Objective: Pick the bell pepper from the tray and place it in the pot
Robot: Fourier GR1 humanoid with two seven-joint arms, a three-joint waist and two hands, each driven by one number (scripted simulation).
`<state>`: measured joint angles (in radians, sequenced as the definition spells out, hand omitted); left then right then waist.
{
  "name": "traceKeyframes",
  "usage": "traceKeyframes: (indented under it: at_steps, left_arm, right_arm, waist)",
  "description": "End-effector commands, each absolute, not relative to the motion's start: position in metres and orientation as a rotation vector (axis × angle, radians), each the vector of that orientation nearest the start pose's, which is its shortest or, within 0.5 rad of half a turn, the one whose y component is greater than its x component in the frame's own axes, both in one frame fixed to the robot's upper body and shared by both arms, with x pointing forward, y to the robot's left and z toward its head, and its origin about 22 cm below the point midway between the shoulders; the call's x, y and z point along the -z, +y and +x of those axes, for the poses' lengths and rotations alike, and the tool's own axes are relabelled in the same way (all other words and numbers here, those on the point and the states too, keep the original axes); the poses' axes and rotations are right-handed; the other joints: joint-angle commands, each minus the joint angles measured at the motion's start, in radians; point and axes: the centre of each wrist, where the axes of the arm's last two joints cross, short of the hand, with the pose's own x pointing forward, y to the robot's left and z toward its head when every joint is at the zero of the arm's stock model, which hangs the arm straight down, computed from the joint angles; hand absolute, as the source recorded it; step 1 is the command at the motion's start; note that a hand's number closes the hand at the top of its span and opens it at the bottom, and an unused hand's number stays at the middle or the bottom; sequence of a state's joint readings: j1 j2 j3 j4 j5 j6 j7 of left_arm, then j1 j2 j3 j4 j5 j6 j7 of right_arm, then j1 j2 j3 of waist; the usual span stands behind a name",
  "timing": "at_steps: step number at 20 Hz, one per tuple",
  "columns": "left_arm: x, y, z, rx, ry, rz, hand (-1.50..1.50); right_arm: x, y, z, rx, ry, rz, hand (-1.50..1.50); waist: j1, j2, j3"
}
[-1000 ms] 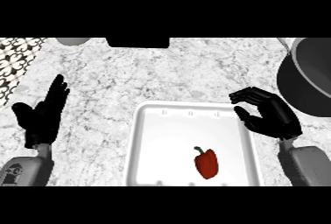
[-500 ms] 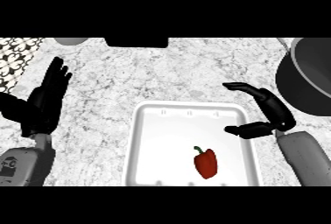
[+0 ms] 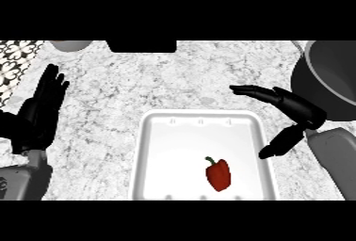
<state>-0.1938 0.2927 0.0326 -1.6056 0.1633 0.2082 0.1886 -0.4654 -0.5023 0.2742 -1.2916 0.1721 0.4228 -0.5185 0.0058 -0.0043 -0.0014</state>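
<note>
**Pepper lies in the tray, both hands empty**

You have the red bell pepper lying on the floor of the white tray, toward the tray's near right part, stem pointing up and to the left. Nothing touches it. The tray sits on the marbled worktop at its near edge, roughly centred between your two arms.

Your right hand is over the worktop just beyond the tray's right rim, near its far right corner. Its fingers stretch out toward the left, only slightly bent, and the thumb hangs down beside the tray's right rim. The hand is spread wide and holds nothing; it is apart from the pepper, which lies lower and to the left of the thumb tip.

Your left hand shows at the worktop's left edge, fingers straight and pointing away from you, resting with nothing in it. It is well apart from the tray.

The dark grey pot stands at the worktop's far right corner, cut off by the frame's edge, just beyond the right hand. At the far edge you can see a black block and, left of it, part of a grey round object. A black and white patterned surface fills the far left corner.
</note>
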Motion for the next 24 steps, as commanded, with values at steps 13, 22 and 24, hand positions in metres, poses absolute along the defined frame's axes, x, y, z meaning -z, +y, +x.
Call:
traceKeyframes:
  at_steps: [13, 22, 24]
  left_arm:
    - [-0.094, 0.282, 0.276, -0.058, -1.608, 0.202, 0.00]
    - [-0.081, 0.277, 0.282, -0.084, -1.600, 0.209, 0.00]
    - [-0.084, 0.281, 0.283, -0.059, -1.617, 0.196, 0.00]
  right_arm:
    - [-0.102, -0.167, 0.271, -1.790, -1.360, 0.036, -1.50]
    - [-0.064, -0.151, 0.269, -1.807, -1.288, 0.014, -1.50]
    - [-0.068, -0.133, 0.264, -1.814, -1.284, -0.047, -1.50]
  waist:
    - [-0.007, 0.001, 0.001]
    - [-0.004, 0.004, 0.001]
    - [-0.004, 0.004, 0.001]
